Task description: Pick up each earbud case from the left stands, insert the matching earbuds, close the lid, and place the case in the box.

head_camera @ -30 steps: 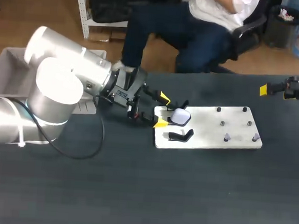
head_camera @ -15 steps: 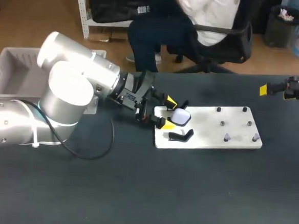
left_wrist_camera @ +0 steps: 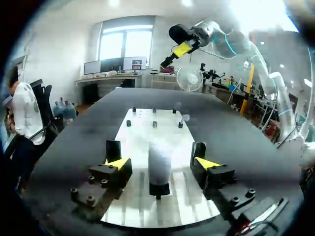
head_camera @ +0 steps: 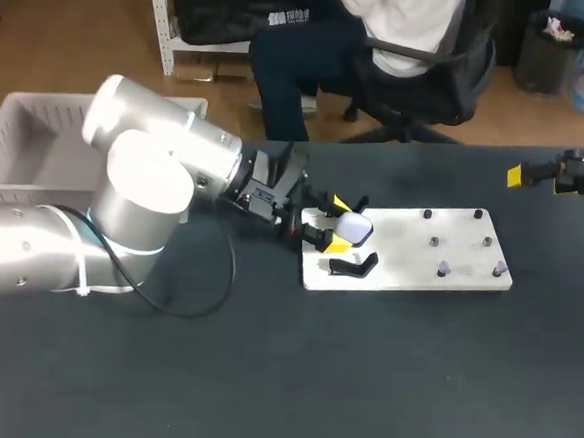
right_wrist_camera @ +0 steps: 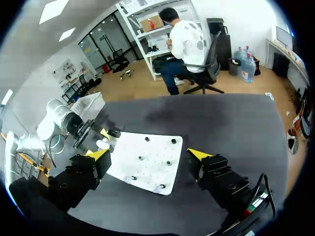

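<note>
The white earbud case (head_camera: 353, 226) sits on a black stand (left_wrist_camera: 159, 189) at the left end of the white board (head_camera: 420, 258); the left gripper (left_wrist_camera: 162, 162) flanks it, fingers spread, a gap on either side; the right gripper (right_wrist_camera: 148, 154) hangs released, well apart at the far right of the counter (head_camera: 361, 384); the box (head_camera: 28, 130) stands at the counter's left.

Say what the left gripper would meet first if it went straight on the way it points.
The white earbud case, dead ahead in line with the gap between the left gripper's open fingers; how near is unclear.
</note>
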